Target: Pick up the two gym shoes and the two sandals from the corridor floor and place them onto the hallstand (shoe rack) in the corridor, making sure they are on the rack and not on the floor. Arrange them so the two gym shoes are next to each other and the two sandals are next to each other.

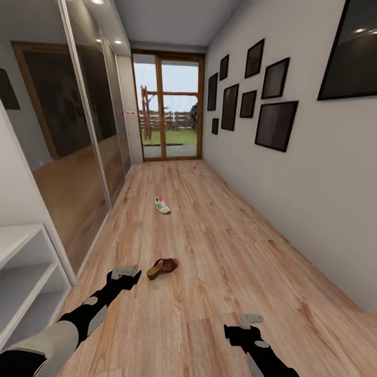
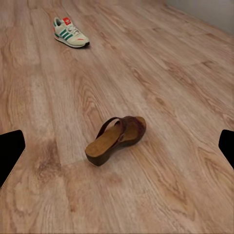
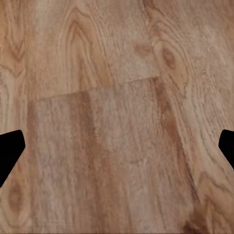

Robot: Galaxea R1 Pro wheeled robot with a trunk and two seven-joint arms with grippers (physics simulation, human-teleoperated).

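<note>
One brown sandal (image 1: 162, 267) (image 2: 117, 140) lies on the corridor floor (image 1: 209, 251), just right of and ahead of my left gripper (image 1: 124, 273). That gripper hovers open with nothing between its fingers (image 2: 10, 153), a short way from the sandal. Farther down the corridor lies one white gym shoe (image 1: 162, 205) (image 2: 71, 33) with green stripes. My right gripper (image 1: 251, 320) is open above bare planks (image 3: 117, 117), nothing in it. At the near left edge stands the pale grey hallstand (image 1: 23, 272) with its open shelf tiers.
Mirrored sliding doors (image 1: 78, 146) run along the left wall. The right wall (image 1: 314, 183) carries several dark framed pictures. A glass door (image 1: 168, 107) closes the far end. The floor stretches wide between the walls.
</note>
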